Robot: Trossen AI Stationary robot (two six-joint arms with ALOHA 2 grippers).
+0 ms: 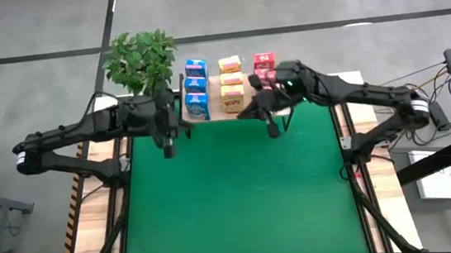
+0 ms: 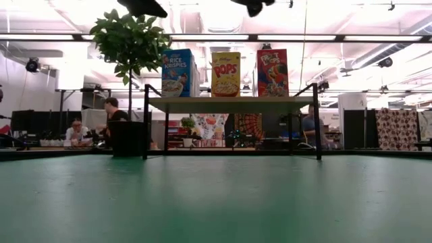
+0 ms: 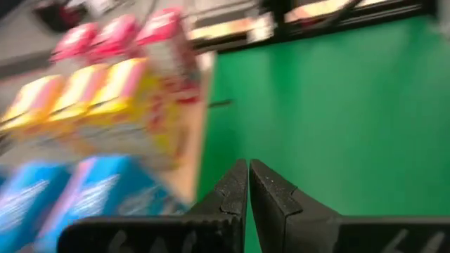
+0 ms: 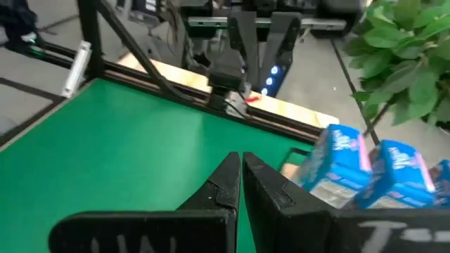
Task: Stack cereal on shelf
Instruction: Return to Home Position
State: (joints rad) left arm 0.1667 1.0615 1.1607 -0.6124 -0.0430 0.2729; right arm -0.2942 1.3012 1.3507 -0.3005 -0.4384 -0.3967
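Observation:
The wooden shelf [image 1: 214, 94] stands on black legs at the mat's far edge. On its board [image 2: 229, 103] the cereal boxes stand upright in three rows: blue [image 1: 196, 86], yellow [image 1: 231, 83] and red [image 1: 264, 66]. The low view shows the front blue [image 2: 177, 73], yellow [image 2: 225, 74] and red [image 2: 273, 73] boxes. My left gripper [image 1: 168, 149] is raised off the mat in front of the shelf's left end, shut and holding nothing [image 3: 248, 176]. My right gripper [image 1: 274, 130] is raised in front of the right end, also shut with nothing in it [image 4: 241, 169].
A potted plant [image 1: 143, 60] stands just left of the shelf, close to my left arm. The green mat [image 1: 241, 200] spreads from the shelf to the near edge. People sit in the room behind the table [image 2: 108, 115].

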